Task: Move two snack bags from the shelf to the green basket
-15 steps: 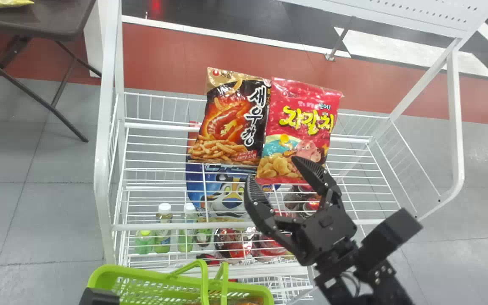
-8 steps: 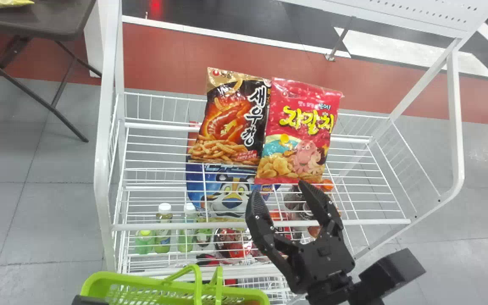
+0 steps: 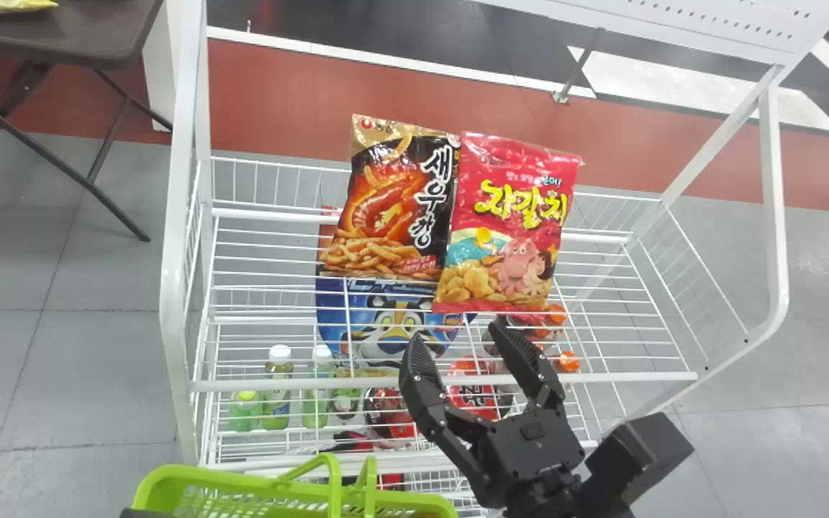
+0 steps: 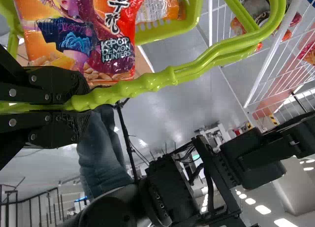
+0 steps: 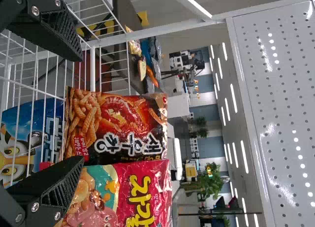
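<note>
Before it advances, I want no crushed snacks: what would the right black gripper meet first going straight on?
The right gripper would probably meet the glossy black and orange snack bag first, though the remaining depth is unclear.

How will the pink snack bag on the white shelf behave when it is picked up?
The pink snack bag would probably be light for its size and soft to squeeze, as it looks like a film pouch with snack pieces pictured on it. The shiny film may be slippery. Its side meets the black snack bag, so lifting may nudge that one.
</note>
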{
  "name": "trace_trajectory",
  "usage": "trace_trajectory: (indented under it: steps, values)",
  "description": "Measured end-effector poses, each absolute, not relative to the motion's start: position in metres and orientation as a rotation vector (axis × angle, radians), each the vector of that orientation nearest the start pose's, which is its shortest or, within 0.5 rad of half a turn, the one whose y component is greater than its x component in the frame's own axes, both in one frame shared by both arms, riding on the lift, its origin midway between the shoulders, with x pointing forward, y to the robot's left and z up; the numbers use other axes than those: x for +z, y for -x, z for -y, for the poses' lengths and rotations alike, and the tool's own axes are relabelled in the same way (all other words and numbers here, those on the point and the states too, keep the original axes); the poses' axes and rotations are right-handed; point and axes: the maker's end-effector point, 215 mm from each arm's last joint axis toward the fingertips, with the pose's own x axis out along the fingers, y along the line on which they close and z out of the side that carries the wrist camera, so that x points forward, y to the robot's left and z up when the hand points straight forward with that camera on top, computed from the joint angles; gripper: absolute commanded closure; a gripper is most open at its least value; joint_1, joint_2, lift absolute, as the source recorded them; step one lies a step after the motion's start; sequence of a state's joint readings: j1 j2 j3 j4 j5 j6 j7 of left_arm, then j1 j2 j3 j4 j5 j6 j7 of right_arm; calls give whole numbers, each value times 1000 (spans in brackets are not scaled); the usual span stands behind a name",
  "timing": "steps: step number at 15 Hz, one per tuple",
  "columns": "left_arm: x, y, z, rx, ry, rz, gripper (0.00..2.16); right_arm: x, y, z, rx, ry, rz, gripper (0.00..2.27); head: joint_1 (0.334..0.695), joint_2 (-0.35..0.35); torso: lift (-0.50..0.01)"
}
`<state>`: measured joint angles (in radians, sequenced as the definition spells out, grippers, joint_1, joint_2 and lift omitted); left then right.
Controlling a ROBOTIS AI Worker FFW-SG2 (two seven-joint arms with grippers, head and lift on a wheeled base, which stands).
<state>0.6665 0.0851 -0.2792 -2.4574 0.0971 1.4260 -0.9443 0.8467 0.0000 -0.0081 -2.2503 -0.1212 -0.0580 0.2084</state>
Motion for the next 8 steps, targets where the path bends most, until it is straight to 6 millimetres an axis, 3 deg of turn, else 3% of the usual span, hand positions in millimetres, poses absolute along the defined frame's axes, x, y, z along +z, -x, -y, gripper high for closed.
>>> trace_trajectory:
  steps: [8]
  values:
    - [-406, -105, 51, -1191, 590, -1158, 2054, -332, -346, 194, 158, -122, -63, 113, 695, -350, -16]
